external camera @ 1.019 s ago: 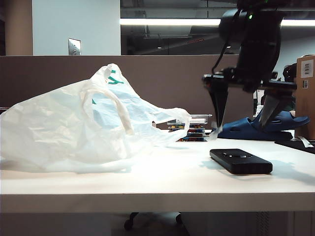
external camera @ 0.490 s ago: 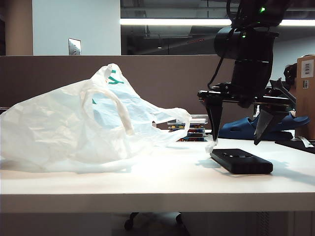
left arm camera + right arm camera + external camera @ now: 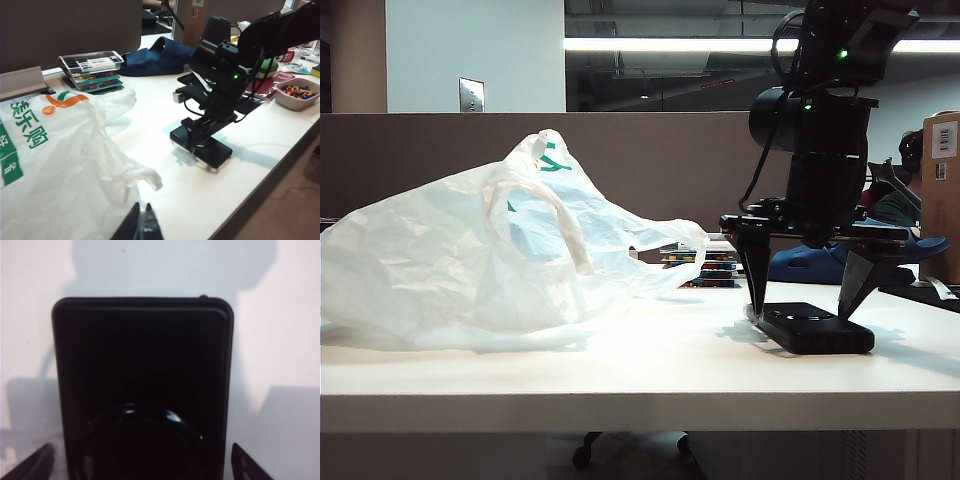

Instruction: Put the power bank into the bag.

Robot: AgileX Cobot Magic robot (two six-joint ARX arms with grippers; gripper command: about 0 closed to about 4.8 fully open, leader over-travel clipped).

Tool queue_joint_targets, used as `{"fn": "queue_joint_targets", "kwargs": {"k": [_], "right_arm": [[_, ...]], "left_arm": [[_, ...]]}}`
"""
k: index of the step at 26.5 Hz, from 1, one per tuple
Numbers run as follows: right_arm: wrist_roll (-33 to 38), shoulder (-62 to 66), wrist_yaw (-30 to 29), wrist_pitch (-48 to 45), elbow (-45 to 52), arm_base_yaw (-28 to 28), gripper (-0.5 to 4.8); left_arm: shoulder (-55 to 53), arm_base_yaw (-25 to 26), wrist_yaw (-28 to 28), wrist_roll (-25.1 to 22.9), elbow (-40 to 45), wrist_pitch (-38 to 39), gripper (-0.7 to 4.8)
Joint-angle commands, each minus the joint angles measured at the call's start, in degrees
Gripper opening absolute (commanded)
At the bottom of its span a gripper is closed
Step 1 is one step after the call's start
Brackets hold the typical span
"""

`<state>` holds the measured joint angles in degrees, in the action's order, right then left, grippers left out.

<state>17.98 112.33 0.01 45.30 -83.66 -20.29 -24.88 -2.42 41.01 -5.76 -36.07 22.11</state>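
Note:
The black power bank (image 3: 810, 328) lies flat on the white table, right of the bag; it also shows in the left wrist view (image 3: 202, 145) and fills the right wrist view (image 3: 142, 370). My right gripper (image 3: 801, 312) is open and low over it, one finger on each side, not closed on it (image 3: 142, 462). The crinkled white bag (image 3: 470, 260) with green print lies on the left of the table (image 3: 60, 165). My left gripper (image 3: 142, 210) is shut above the bag's edge; whether plastic is pinched between its tips does not show. It is out of the exterior view.
A blue clog (image 3: 800, 265) lies behind the power bank. A clear box of markers (image 3: 92, 62) stands on a stack by the partition. A tub of coloured pieces (image 3: 297, 92) and a cardboard box (image 3: 942, 190) sit at the right. The table's front edge (image 3: 640, 410) is close.
My right gripper has come down from above the power bank, still open, until its fingers stand on either side of it. The bag and the power bank have not moved.

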Motion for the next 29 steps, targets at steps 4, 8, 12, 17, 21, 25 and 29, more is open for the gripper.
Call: {"fn": "queue_joint_targets", "kwargs": {"k": [4,8,12,17,21,25,29], "right_arm": [[0.2,0.6,0.0,-0.5,0.0,-0.2,4.72],[0.2,1.1,0.1,-0.6,0.0,-0.2,4.72],[0.2,1.8,0.1,-0.5,0.0,-0.2,4.71],[0.2,2.4,0.4,0.1,0.0,-0.6,3.99],[0.2,2.4,0.5,0.6,0.0,-0.8,3.85],[0.2,2.4,0.5,0.7,0.0,-0.8,3.85],[0.2,2.4,1.5,1.6,0.0,-0.8,3.0]], "left_arm": [[0.0,0.0,0.4,-0.2,-0.3,-0.3,-0.06],[0.0,0.0,0.3,-0.2,-0.3,-0.3,-0.06],[0.0,0.0,0.3,-0.2,-0.3,-0.3,-0.06],[0.0,0.0,0.3,-0.2,-0.3,-0.3,-0.06],[0.0,0.0,0.3,-0.2,-0.3,-0.3,-0.06],[0.0,0.0,0.3,-0.2,-0.3,-0.3,-0.06],[0.0,0.0,0.3,-0.2,-0.3,-0.3,-0.06]]}}
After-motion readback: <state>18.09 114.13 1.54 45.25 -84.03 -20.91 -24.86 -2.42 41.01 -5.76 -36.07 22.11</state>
